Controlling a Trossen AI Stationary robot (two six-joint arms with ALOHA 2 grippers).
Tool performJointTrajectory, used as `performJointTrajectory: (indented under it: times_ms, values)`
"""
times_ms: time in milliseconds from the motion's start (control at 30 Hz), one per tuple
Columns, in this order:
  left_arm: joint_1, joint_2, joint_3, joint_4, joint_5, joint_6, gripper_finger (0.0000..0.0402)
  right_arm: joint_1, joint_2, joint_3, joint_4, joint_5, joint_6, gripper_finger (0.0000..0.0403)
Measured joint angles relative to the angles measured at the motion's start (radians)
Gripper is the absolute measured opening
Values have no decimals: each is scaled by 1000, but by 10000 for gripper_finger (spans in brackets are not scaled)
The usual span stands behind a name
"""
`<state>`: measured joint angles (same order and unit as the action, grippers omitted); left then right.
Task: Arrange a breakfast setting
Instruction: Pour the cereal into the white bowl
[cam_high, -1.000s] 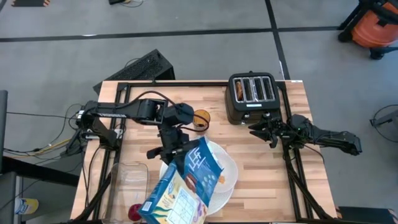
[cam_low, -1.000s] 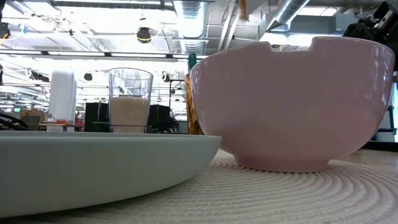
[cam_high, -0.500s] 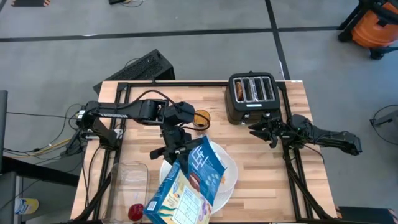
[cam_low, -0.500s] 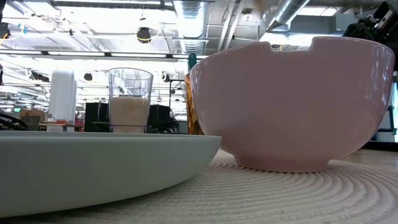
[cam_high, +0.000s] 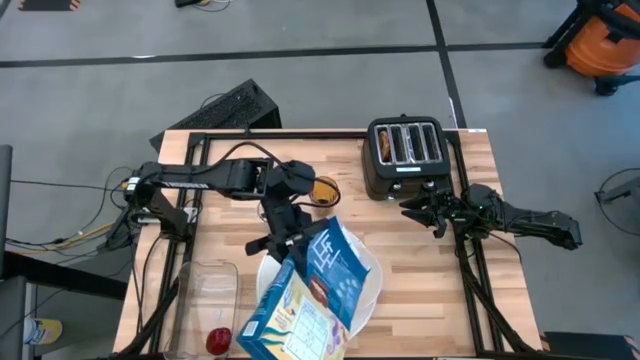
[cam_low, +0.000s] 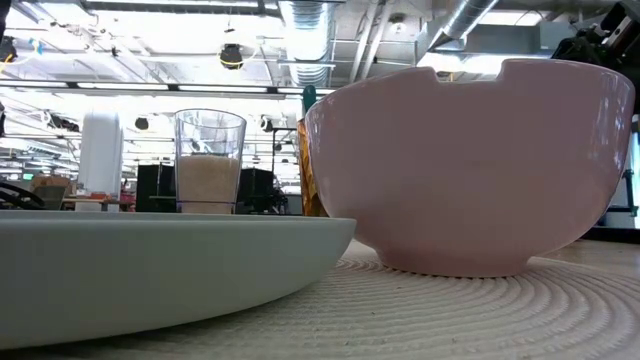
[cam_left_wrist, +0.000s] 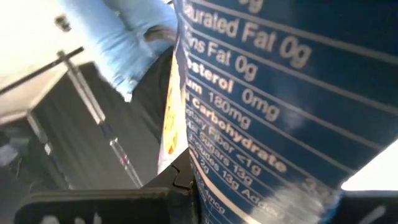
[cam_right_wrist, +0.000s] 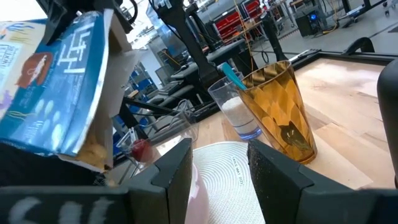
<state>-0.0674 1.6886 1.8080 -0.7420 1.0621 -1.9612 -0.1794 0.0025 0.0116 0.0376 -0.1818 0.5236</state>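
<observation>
From above, a pale wooden table (cam_high: 420, 270) stands on a grey floor crossed by dark lines, with an orange machine at the far right corner of the room. The black toaster (cam_high: 405, 156) sits at the table's far edge, a browned bagel (cam_high: 384, 146) in its leftmost slot. The left gripper (cam_high: 283, 243) is clamped on the top of the blue cereal box (cam_high: 305, 295), which hangs tilted over the large white plate (cam_high: 366, 285) and hides most of it. An amber glass (cam_high: 323, 190) stands just behind the arm. A clear tub (cam_high: 208, 290) lies left of the plate, with the red apple (cam_high: 218, 340) near its front end. The right gripper (cam_high: 418, 210) rests in front of the toaster, fingers spread apart

At table height, a pale pink bowl (cam_low: 470, 165) sits on a woven placemat (cam_low: 420, 320), touching the plate's rim (cam_low: 170, 265); behind them a clear glass (cam_low: 209, 160) holds white grains, and a bright hall with ceiling pipes fills the background

The left wrist camera is filled by the box's nutrition panel (cam_left_wrist: 280, 106), pressed against that gripper's dark fingers

The right wrist camera looks between its parted fingers (cam_right_wrist: 174, 177) at the amber glass with a blue-handled spoon (cam_right_wrist: 229, 74) in it, the clear glass, the placemat (cam_right_wrist: 224, 168), the apple (cam_right_wrist: 140, 149) and the raised box (cam_right_wrist: 59, 87)
</observation>
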Motion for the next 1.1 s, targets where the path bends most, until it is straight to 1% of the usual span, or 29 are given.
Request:
performJointTrajectory:
  times_ms: [67, 333, 467, 567, 667, 800, 967, 1100]
  values:
    - [0, 0, 0, -18, 19, -15, 66, 0, 0, 0, 0, 0, 0, 178]
    - [-1, 3, 0, -9, -9, -2, 66, 0, 0, 0, 0, 0, 0, 178]
    - [-6, 8, 0, -10, 10, 2, 66, 0, 0, 0, 0, 0, 0, 178]
    - [2, 13, 0, -8, 66, 1, 66, 0, 0, 0, 0, 0, 0, 178]
    - [3, 14, 0, 7, 44, -9, 66, 0, 0, 0, 0, 0, 0, 178]
    - [4, 16, 0, -2, 40, 4, 66, 0, 0, 0, 0, 0, 0, 178]
    - [0, 16, 0, -11, 55, 26, 66, 0, 0, 0, 0, 0, 0, 178]
    - [7, 16, 0, -11, 75, -4, 66, 0, 0, 0, 0, 0, 0, 178]
